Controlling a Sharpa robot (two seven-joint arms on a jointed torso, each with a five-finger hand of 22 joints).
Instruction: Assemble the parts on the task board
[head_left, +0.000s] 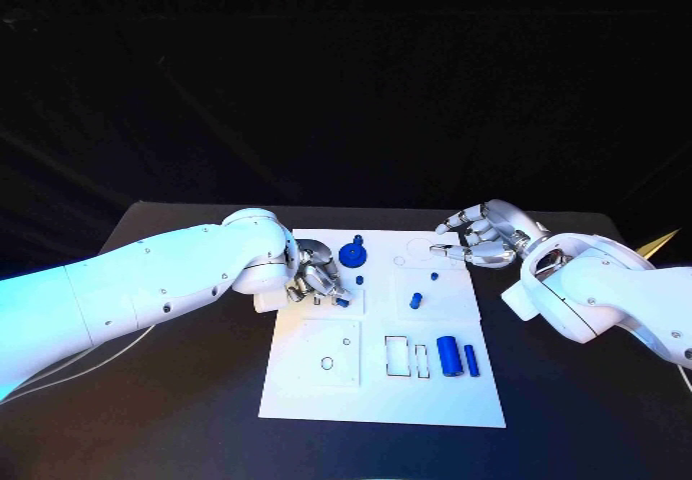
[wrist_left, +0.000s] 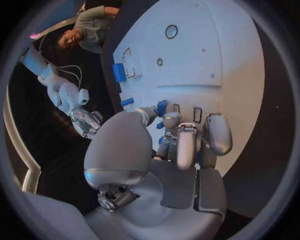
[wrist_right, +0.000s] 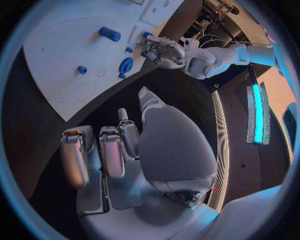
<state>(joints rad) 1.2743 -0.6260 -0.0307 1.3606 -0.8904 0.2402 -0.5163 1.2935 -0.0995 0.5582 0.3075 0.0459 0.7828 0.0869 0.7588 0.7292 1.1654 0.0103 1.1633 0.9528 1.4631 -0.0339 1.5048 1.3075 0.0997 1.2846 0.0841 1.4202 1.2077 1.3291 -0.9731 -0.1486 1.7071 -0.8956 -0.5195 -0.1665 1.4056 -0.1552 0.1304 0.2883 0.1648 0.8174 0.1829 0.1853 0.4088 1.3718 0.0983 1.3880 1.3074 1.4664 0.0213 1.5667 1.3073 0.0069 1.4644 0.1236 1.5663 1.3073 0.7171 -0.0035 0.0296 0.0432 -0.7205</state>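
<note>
1. The task board (head_left: 382, 400) lies flat in the middle of the black worktop (head_left: 173, 400), its long side running away from the robot, with small blue parts spread over it.
2. The left robot hand (head_left: 315, 280) sits over the board's left edge, fingers pointing down onto the surface. In the left wrist view its fingertips (wrist_left: 164, 109) close around a small blue peg (wrist_left: 162, 106) above the board, so I judge it is pinching that piece, though the contact itself is partly hidden.
3. The right robot hand (head_left: 476, 243) hovers off the board's far right corner, above bare worktop. Its fingers are loosely curled and apart, and it holds nothing.
4. The relation that matters: the blue peg is held above the board in the left robot hand and stands roughly upright along the fingers, so that hand is plainly the nearer one for seating it.
5. A blue round knob (head_left: 355, 254) lies just beyond the left robot hand, toward the far edge.
6. A short blue cylinder (head_left: 447, 352) and a slim blue bar (head_left: 472, 360) lie side by side near the board's right edge, long axes pointing away from the robot. They are well apart from both hands, though nearer the right arm's side.
</note>
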